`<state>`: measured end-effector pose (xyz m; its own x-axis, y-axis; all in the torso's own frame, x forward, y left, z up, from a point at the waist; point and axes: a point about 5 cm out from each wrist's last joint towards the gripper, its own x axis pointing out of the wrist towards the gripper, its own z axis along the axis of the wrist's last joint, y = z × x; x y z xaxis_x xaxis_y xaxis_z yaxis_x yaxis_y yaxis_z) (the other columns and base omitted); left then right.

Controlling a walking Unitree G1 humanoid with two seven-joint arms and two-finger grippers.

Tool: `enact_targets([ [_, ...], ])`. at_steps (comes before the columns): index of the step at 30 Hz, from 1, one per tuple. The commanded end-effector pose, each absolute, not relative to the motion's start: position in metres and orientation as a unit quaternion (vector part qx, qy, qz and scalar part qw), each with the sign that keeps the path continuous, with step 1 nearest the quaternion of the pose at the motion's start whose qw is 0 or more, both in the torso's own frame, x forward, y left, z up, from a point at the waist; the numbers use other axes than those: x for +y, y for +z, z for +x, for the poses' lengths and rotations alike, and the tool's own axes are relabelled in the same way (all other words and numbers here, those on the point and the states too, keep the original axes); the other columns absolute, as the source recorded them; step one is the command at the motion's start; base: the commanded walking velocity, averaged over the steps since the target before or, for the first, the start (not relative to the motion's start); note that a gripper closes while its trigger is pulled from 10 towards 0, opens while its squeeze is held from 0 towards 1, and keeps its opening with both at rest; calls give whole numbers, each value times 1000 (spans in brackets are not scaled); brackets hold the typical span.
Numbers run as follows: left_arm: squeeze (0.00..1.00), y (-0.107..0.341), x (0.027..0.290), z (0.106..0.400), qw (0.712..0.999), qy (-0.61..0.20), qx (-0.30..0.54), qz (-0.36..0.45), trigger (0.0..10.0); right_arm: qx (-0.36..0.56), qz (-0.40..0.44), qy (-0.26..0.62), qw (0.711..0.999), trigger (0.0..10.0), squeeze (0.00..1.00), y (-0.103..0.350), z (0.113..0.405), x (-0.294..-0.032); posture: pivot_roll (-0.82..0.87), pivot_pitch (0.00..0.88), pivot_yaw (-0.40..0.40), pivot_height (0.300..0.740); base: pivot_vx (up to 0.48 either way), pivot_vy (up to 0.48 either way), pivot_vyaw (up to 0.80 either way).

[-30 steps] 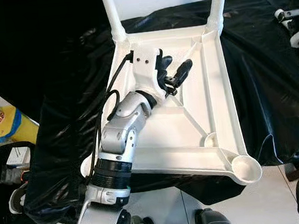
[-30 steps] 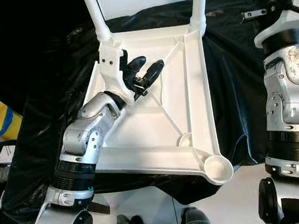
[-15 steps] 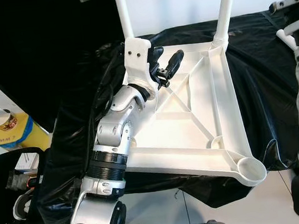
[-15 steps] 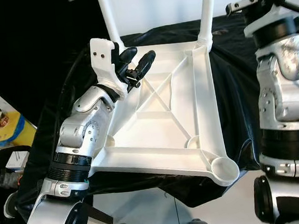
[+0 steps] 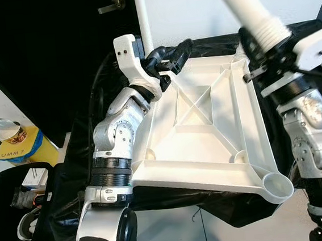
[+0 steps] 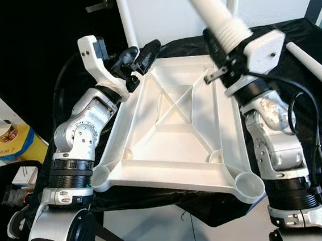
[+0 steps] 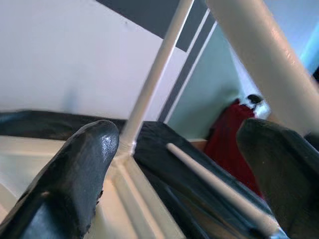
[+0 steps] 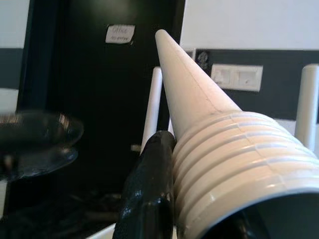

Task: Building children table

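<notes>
Right hand (image 6: 224, 63) grips table leg (image 6: 214, 10) above the tabletop (image 6: 179, 130).

**Four cameras, one upturned tabletop**

The two head views look forward and down from above, taking in the whole white tabletop (image 5: 207, 122) lying underside-up on black sheeting (image 5: 85, 162), with a dark door (image 5: 40, 46) far left. They share nearly the same scene — the right eye sits slightly further right, so the right arm shows more fully there.

The left wrist view sits very near, low at the tabletop's far left corner, facing across it between its own black fingers (image 7: 70, 179) toward a far upright leg (image 7: 154, 74) and the wall.

The right wrist view looks closely along the ribbed end of a held table leg (image 8: 224, 149), facing the dark door — which the head views also catch.
</notes>
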<state>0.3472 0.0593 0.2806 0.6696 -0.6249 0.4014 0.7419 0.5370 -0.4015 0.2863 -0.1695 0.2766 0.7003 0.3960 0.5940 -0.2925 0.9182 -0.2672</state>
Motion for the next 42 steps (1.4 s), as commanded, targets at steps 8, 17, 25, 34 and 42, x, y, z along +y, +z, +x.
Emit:
enact_targets([
  [8, 0, 302, 52, 323, 723, -590, -124, -337, 10000, -287, -73, 259, 919, 10000, 0, 249, 276, -146, -210, 36, 111, 740, 0, 0, 0],
  [17, 0, 298, 50, 330, 736, -583, -93, -331, 10000, -274, -78, 291, 913, 10000, 0, 241, 269, -133, -217, 50, 126, 740, 0, 0, 0],
  [25, 0, 290, 49, 337, 757, -568, -59, -317, 10000, -268, -80, 300, 912, 10000, 0, 234, 264, -126, -226, 54, 141, 740, 0, 0, 0],
  [34, 0, 295, 55, 352, 774, -524, -52, -351, 10000, -243, -72, 321, 913, 10000, 0, 221, 257, -117, -228, 56, 152, 740, 0, 0, 0],
  [42, 0, 304, 69, 370, 779, -475, -51, -405, 10000, -219, -74, 334, 914, 10000, 0, 208, 251, -116, -236, 58, 160, 740, 0, 0, 0],
])
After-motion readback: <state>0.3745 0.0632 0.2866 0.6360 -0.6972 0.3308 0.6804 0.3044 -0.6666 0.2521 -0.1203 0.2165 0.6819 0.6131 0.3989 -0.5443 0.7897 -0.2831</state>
